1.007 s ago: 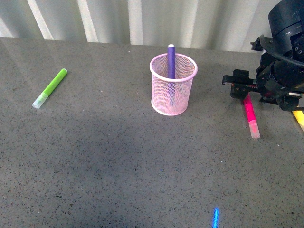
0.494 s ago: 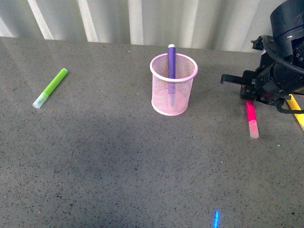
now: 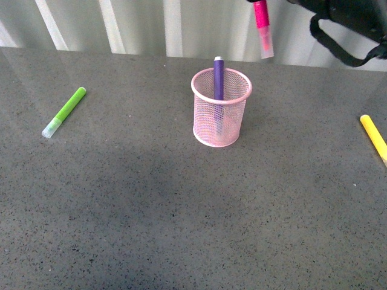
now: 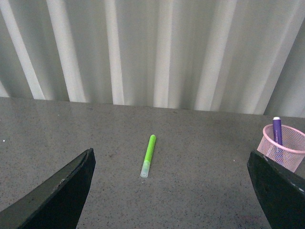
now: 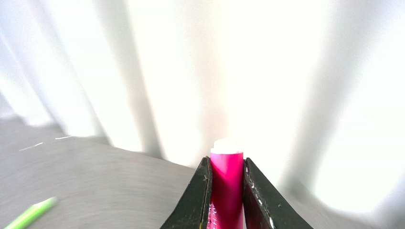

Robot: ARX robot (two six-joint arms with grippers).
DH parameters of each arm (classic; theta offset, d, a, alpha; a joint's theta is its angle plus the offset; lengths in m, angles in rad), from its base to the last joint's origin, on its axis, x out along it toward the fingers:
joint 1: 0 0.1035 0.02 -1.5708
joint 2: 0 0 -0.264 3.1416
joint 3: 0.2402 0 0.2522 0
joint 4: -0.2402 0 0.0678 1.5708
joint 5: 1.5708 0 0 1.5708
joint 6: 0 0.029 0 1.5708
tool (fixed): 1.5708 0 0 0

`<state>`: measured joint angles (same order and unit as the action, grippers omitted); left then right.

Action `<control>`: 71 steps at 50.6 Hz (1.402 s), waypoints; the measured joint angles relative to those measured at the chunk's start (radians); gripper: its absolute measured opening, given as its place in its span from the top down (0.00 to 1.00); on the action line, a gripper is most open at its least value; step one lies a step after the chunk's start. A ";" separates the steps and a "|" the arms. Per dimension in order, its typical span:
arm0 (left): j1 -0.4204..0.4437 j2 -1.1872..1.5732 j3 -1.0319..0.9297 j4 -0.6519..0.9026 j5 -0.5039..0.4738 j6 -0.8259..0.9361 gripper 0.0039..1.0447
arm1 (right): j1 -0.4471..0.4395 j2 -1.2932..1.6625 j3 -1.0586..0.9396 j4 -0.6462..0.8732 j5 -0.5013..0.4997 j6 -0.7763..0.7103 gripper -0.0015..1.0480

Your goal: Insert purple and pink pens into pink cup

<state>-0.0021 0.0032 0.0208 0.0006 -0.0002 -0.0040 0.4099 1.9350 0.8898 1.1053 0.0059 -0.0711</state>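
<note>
**One pen home, one in the air**

On the grey worktop (image 3: 181,211), half the job looks done. The right arm (image 3: 344,18) reaches in from the top right corner of the front view. The pink cup (image 3: 221,109) stands upright at centre, towards the far edge, with the purple pen (image 3: 217,78) already upright inside it, its top showing above the rim. The pink pen (image 3: 262,27) hangs roughly vertical, clear cap down, high over the worktop and a little right of the cup's mouth. The right fingers (image 5: 198,202) are closed tight on its barrel, as the wrist view shows. What remains, by this reckoning, is to bring that pen over the opening and release it. The left fingers (image 4: 57,200) are spread wide and hold nothing. A green marker (image 3: 65,111) lies far left and a yellow marker (image 3: 373,138) at the right edge.
</note>
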 joint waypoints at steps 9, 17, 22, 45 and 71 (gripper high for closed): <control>0.000 0.000 0.000 0.000 0.000 0.000 0.06 | 0.038 0.072 0.019 0.065 -0.005 -0.061 0.89; 0.000 0.000 0.000 0.000 0.000 0.000 0.06 | 0.051 0.154 0.089 0.060 -0.011 -0.085 0.89; 0.000 0.000 0.000 0.000 0.000 0.000 0.06 | 0.055 0.179 0.124 0.051 -0.007 -0.082 0.89; 0.000 0.000 0.000 0.000 0.000 0.000 0.06 | 0.061 0.278 0.175 0.050 -0.004 -0.073 0.89; 0.000 0.000 0.000 0.000 0.000 0.000 0.06 | 0.048 0.192 0.119 -0.051 0.061 0.029 0.11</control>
<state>-0.0021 0.0032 0.0208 0.0006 -0.0002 -0.0040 0.4580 2.1269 1.0088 1.0538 0.0666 -0.0418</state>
